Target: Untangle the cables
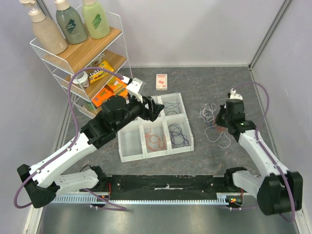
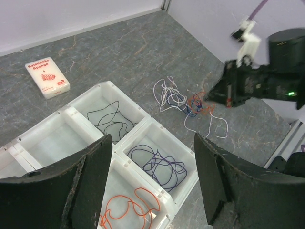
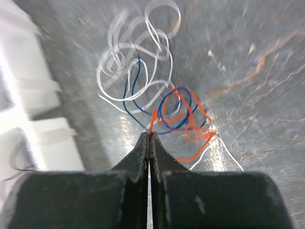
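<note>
Your right gripper [image 3: 148,142] has its jaws pressed together, with the tips raised above the tangle [image 3: 157,95] on the grey tabletop [image 1: 243,83]. An orange-red strand [image 3: 152,121] runs straight into the closed tips. It looks pinched there, though the wrist view is blurred and a blue strand [image 3: 131,90] passes just beside the same spot. The white strand [image 3: 119,57] loops out on the far side of the tangle, away from the tips. One thin white length trails off to the right of the gripper.

Your left gripper [image 2: 152,183] hangs over the white divided tray [image 1: 127,146] with its fingers [image 2: 90,176] spread wide, clear of the cables below. The tray sits left of the tangle, near it but not touching.

Three of its compartments each hold one loose cable:
- The black cable [image 2: 112,121] is in the far right compartment.
- The purple cable [image 2: 159,162] is in the near right compartment.
- The orange cable [image 2: 126,210] is in the near middle compartment.

A Kamenoko sponge pack [image 2: 47,80] lies flat on the tabletop beyond the tray. A white wire shelf [image 1: 73,58] stands at the far left corner with bottles on its top board.
</note>
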### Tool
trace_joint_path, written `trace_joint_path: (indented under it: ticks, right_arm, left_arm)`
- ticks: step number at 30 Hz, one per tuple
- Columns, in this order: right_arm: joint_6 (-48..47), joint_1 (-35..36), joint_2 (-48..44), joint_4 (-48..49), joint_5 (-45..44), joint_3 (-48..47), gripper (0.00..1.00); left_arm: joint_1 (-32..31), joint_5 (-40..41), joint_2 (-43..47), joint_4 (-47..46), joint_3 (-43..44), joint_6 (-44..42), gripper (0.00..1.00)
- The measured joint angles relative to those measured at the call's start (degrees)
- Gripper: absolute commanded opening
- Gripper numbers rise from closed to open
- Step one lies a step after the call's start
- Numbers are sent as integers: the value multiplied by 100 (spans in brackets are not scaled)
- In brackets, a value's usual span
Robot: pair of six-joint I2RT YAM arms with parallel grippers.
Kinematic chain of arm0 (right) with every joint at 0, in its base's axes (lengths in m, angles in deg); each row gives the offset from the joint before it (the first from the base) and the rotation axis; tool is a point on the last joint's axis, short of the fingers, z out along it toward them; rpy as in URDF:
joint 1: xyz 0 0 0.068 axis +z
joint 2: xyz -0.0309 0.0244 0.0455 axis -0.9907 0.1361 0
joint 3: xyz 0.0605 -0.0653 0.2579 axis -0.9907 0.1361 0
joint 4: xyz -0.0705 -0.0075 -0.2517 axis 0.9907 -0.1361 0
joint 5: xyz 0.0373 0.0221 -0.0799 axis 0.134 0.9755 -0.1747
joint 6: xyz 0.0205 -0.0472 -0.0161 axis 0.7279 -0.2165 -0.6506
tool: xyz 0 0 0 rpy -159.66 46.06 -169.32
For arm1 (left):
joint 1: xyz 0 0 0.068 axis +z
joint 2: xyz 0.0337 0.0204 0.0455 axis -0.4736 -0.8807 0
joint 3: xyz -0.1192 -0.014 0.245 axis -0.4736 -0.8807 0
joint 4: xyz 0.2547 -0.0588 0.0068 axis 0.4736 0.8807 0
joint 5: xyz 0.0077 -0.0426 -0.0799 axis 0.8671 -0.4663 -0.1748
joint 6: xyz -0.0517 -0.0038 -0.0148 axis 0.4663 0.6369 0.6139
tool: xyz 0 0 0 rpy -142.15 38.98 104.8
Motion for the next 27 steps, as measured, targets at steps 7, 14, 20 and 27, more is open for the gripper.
trace_joint_path:
  ticks: [7,14,20,27]
  right_arm:
    - [201,0,-1421,-721,-396,-1259,0]
    - [203,0,-2365,-1163,-809,-2306,0]
    - [431,0,-2424,-1394,-640,-2369,0]
    - [1368,0,-2688,-1617,-160,-1685,0]
  left_arm:
    - [0,-151,-72,2,28,26,69]
    - [2,-1003,-404,-31,109,68,64]
    - [-74,-2361,-761,-520,63,184,64]
    - [-787,-2684,-1290,-2275,-380,511,64]
